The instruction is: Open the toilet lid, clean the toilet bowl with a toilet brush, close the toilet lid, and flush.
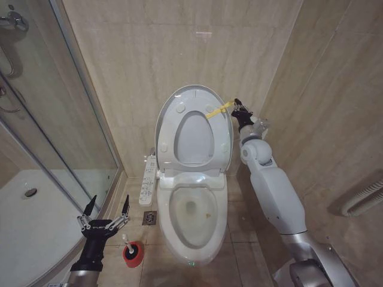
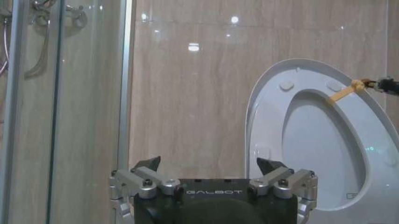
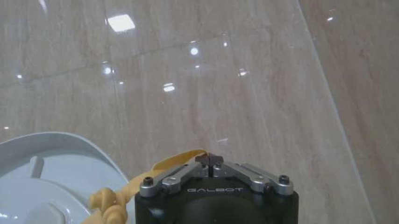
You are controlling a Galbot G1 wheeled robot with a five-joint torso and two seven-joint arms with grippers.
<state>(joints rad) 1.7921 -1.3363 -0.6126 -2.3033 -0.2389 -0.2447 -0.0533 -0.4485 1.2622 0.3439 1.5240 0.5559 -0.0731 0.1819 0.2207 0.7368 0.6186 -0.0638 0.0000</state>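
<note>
two grippers show. the right gripper pinches the yellow strap on the raised toilet lid. the left gripper hangs wide apart above the toilet brush.

My right arm reaches far up toward one o'clock, long and nearly straight. Its right gripper is pinched tight on the yellow strap. My left arm sits low at seven o'clock. Its left gripper points up with its two fingers spread wide, holding nothing.
</note>
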